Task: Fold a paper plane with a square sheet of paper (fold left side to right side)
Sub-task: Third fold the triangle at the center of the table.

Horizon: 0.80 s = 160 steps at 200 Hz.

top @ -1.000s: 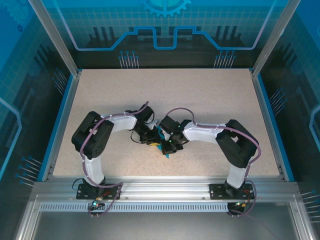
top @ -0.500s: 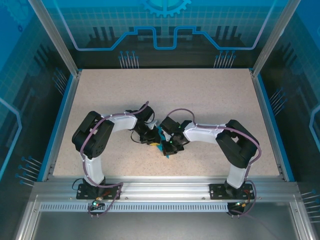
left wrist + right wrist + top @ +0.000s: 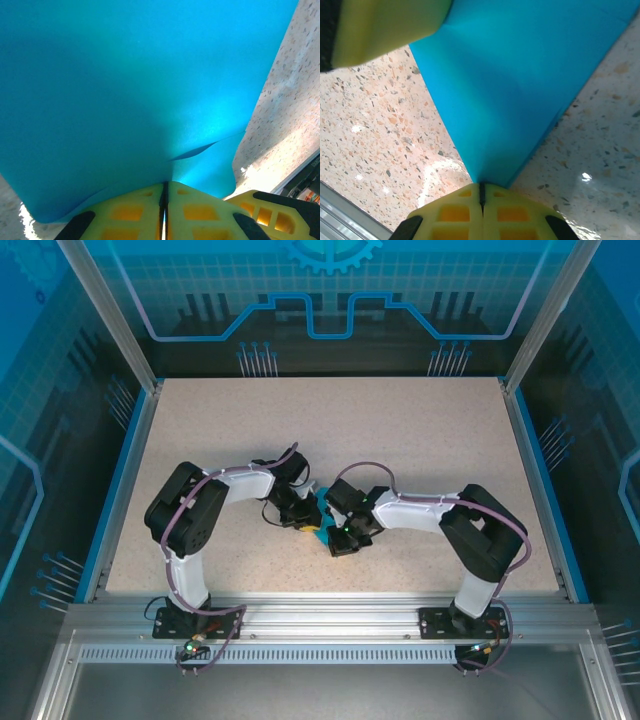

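Pinched shut on the paper plane [image 3: 520,85] toward the near edge of the table [image 3: 420,430], the left end effector [image 3: 165,189] and right end effector [image 3: 481,187] seem mid-fold; next, likely pressing the crease flat.

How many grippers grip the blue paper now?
2. The left gripper is shut on an edge of the paper; the right gripper, beside it, is shut on a pointed corner.

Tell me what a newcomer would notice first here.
The teal paper stands out most, sitting near the middle of the speckled table, where both arms curl inward to meet. The left tool and right tool are each shut on an edge of it, their yellow fingers pressed together.
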{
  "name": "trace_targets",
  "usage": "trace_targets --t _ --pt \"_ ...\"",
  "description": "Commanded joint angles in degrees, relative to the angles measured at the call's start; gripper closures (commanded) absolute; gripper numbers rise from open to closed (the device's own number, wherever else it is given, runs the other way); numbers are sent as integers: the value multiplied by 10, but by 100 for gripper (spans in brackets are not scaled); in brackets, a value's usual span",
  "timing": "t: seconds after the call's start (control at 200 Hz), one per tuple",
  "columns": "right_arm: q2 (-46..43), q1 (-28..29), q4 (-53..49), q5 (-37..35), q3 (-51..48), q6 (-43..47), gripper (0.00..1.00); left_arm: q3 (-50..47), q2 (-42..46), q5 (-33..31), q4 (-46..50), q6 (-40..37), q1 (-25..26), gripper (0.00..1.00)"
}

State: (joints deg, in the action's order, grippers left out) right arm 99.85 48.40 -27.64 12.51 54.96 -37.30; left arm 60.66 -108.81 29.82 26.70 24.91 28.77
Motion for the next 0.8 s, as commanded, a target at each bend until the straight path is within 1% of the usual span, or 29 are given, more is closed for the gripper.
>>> trace_targets --t 0.0,0.18,0.265,0.405,0.5,0.63,0.795 --pt "-5 14 -73 17 -24 0 95 -19 -47 -87 40 -16 7 88" --pt "-10 10 -74 22 -23 2 95 -17 -46 -86 40 -16 7 88" --pt "-26 3 -69 28 -23 1 95 -17 -45 -84 40 -16 7 88" --pt "-73 -18 -33 57 -25 -9 95 -16 -42 -83 40 -15 7 87" --pt "-85 -28 6 82 -26 -21 95 -15 -40 -83 40 -14 8 88" --pt "-59 -33 50 95 -17 -32 95 -15 -40 -82 40 -14 8 88" --pt "-16 -35 67 82 0 -37 95 -14 -40 -81 39 -13 10 88"
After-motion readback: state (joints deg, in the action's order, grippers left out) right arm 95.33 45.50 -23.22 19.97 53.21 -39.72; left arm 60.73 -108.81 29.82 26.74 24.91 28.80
